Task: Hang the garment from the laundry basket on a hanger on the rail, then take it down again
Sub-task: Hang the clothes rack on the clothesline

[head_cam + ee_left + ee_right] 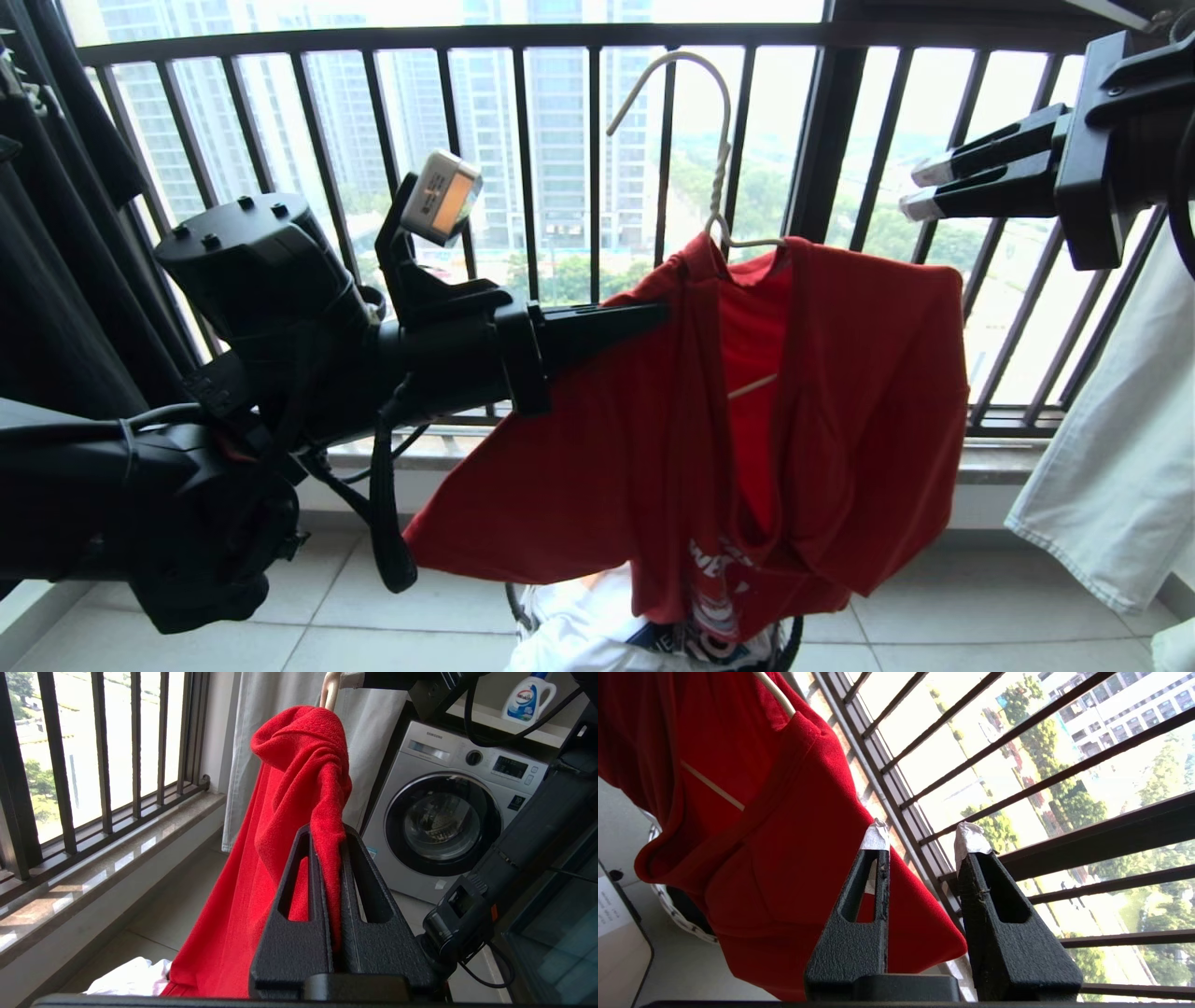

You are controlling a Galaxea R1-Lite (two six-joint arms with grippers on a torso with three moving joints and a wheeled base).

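The head view looks forward at the window railing from close by, with the red T-shirt at centre frame. The left wrist view looks along its claw at the same T-shirt, very near, facing a washing machine. The right wrist view faces outward through the railing, sharing the T-shirt at frame left.
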